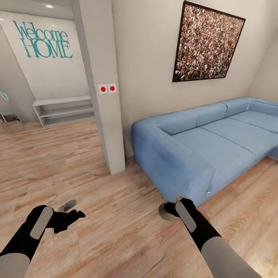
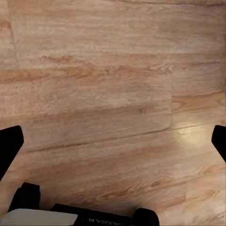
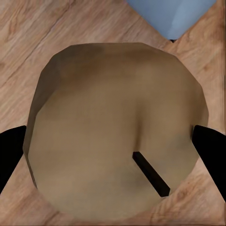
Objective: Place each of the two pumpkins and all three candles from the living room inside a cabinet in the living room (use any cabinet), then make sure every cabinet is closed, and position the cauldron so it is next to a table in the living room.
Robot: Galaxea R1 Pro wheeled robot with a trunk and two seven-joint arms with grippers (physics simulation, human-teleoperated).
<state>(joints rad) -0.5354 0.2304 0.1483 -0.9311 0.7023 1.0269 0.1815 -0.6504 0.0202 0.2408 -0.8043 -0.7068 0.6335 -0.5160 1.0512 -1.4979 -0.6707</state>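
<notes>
My right gripper (image 1: 170, 211) is shut on a squat, round tan candle (image 1: 166, 213) and holds it low over the wooden floor, just in front of the sofa's near corner. In the right wrist view the candle (image 3: 113, 127) spans the gap between the two black fingertips (image 3: 10, 153), and a thin black wick lies across its face. My left gripper (image 1: 72, 212) hangs open over bare floor at the lower left. Its fingertips (image 2: 9, 146) stand wide apart with nothing between them. The pumpkins, cabinet, cauldron and table are out of view.
A blue sectional sofa (image 1: 200, 143) fills the right half, and its corner (image 3: 174, 14) lies close past the candle. A white pillar (image 1: 104, 96) with two red buttons stands ahead at centre. A low white shelf (image 1: 63, 110) sits at the far left wall. Wooden floor (image 1: 127, 216) lies between the arms.
</notes>
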